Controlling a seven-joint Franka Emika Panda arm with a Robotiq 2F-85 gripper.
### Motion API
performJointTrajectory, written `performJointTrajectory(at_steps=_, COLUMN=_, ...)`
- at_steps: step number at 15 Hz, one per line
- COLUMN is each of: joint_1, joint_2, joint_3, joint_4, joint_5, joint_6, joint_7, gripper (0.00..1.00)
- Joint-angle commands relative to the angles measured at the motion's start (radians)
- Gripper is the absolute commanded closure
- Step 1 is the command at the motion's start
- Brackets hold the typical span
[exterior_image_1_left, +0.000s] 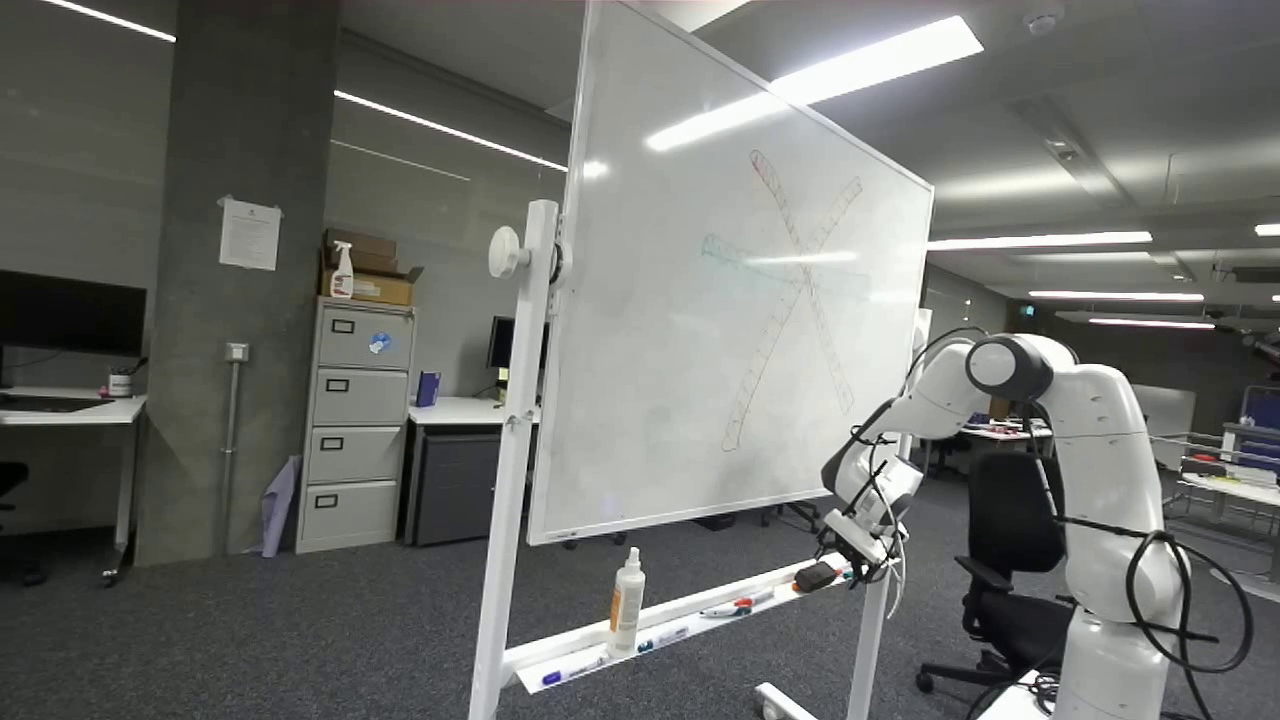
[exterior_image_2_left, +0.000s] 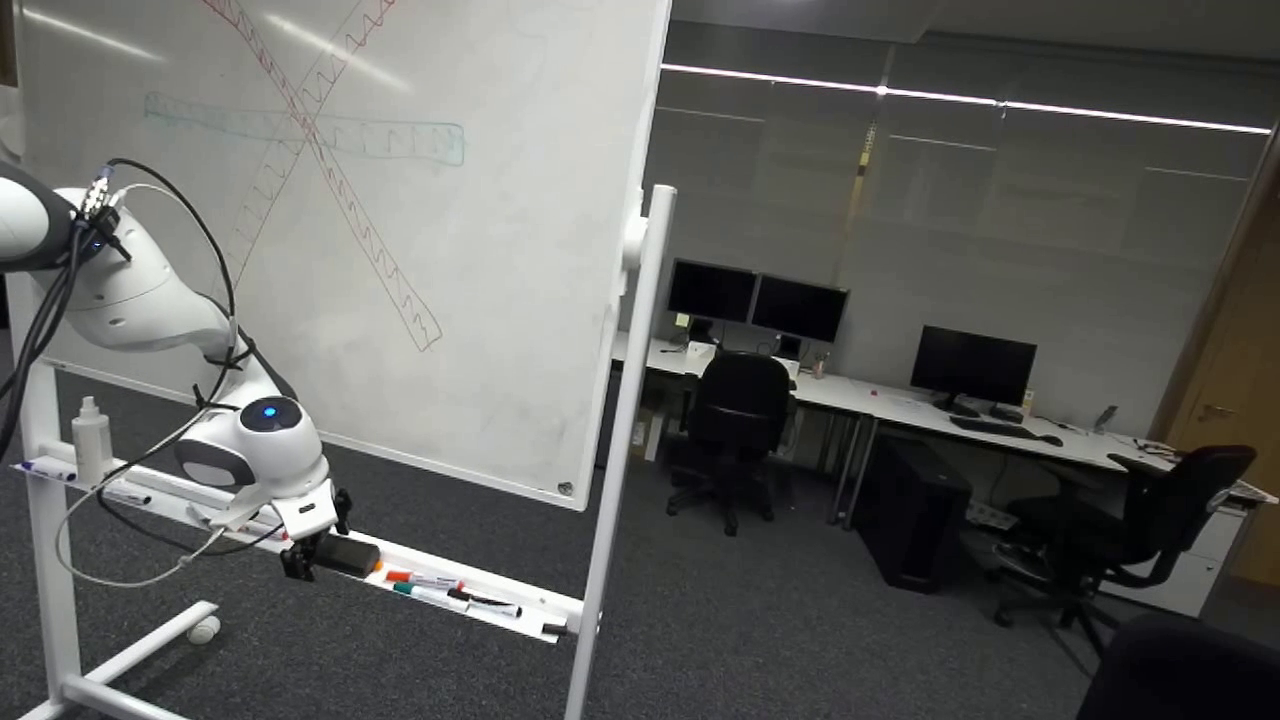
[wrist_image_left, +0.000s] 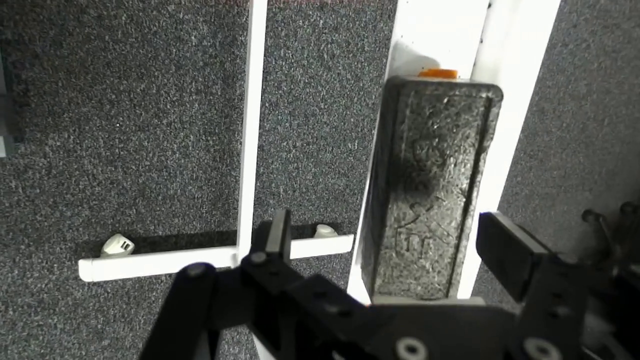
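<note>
Jaws spread wide, the gripper (wrist_image_left: 385, 230) hangs right by one dark whiteboard eraser (wrist_image_left: 425, 195), lying lengthwise on the tray (wrist_image_left: 445, 35)! Three markers (exterior_image_2_left: 437, 597) cluster beyond one end in an exterior view, and one white bottle (exterior_image_1_left: 627, 602) stands upright well past the opposite end.

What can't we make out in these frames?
Wrist view: the near end of the dark eraser, hidden by the gripper.
Wrist view: full outline of the orange piece, hidden by the eraser.
An exterior view: near upper corner of the whiteboard, cut off by the top edge.
An exterior view: text on the paper sheet, too small to read.
</note>
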Motion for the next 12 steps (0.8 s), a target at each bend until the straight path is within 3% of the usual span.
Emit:
performJointTrajectory(at_steps=1, joint_1=-0.004, joint_2=0.024, joint_3=0.015, joint_4=0.037, joint_5=0.027, joint_6=0.019, joint_7=-0.021, gripper=0.00)
performJointTrajectory(at_steps=8, joint_1=-0.001, joint_2=0.038, joint_3=0.023, joint_4=0.057, joint_5=0.015, joint_6=0.016, joint_7=-0.010, gripper=0.02)
performJointTrajectory(at_steps=9, joint_1=-0.001, joint_2=0.036, joint_3=0.024, joint_4=0.059, joint_5=0.016, joint_6=0.017, joint_7=-0.009, gripper=0.27)
performJointTrajectory(at_steps=12, joint_1=-0.003, joint_2=0.037, joint_3=0.022, joint_4=0.063, joint_5=0.013, joint_6=0.014, joint_7=-0.008, gripper=0.35)
